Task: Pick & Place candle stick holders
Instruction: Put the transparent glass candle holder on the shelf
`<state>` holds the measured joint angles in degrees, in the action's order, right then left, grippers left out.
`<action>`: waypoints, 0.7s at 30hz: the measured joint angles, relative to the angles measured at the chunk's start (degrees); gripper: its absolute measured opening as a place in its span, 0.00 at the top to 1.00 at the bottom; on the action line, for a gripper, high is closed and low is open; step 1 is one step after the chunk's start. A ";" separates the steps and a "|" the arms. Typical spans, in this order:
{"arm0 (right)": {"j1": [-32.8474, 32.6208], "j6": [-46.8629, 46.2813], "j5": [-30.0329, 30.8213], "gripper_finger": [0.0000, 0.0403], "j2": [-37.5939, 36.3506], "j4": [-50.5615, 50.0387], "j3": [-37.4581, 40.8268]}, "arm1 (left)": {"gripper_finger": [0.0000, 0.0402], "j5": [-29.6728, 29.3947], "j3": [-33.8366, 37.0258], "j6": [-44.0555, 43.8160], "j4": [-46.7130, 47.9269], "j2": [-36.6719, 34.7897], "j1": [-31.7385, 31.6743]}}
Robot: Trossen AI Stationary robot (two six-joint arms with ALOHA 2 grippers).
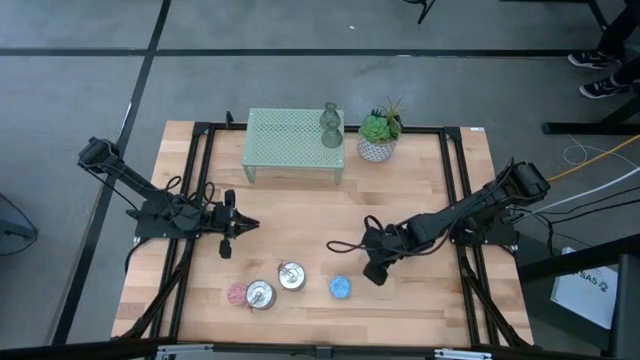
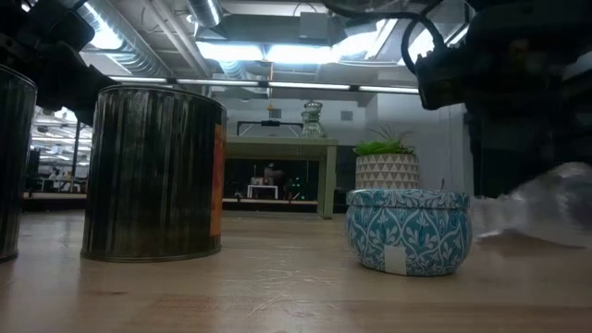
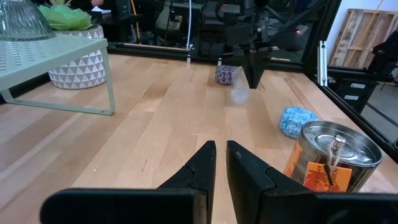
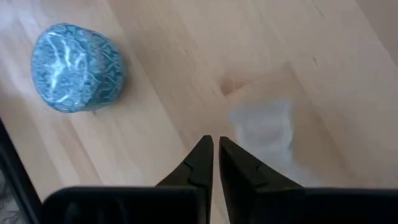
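Note:
My right gripper (image 4: 214,146) points steeply down over the table's near right part, shut and empty. A blurred clear glass holder (image 4: 264,127) lies on the wood just beside its tips, and a blue patterned holder (image 4: 74,67) stands farther off. My left gripper (image 3: 219,152) waits shut and level at the left (image 1: 226,238). Near the front edge stand a pink holder (image 1: 237,294), two silver tins (image 1: 260,295) (image 1: 291,276) and the blue holder (image 1: 341,288). A purple holder (image 3: 226,74) sits behind the right arm. A glass holder (image 1: 330,125) stands on the mint mesh stand (image 1: 290,140).
A green plant in a white pot (image 1: 380,137) stands to the right of the mesh stand at the far edge. Black frame rails (image 1: 200,200) run along both sides of the table. Bare wood lies in the middle between the two arms.

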<state>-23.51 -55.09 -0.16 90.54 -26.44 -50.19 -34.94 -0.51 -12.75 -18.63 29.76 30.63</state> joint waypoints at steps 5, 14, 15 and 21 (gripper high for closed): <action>0.04 5.22 -0.76 0.92 0.00 0.22 0.00 | 0.92 0.00 0.00 0.00 0.00 0.02 0.00; 1.39 10.94 -16.16 0.77 0.00 -0.19 0.00 | 0.92 -0.44 0.00 0.00 0.02 0.01 0.00; 1.40 10.99 -16.32 0.73 0.00 -0.19 0.00 | 0.92 -0.67 0.00 0.00 0.02 0.01 0.00; 1.46 14.30 -11.19 0.47 0.00 -0.14 -0.04 | 0.92 -1.62 0.02 0.00 0.02 0.02 -0.02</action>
<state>-22.04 -40.79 -11.35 90.54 -26.58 -50.24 -36.56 -0.49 -12.75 -18.61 29.78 30.61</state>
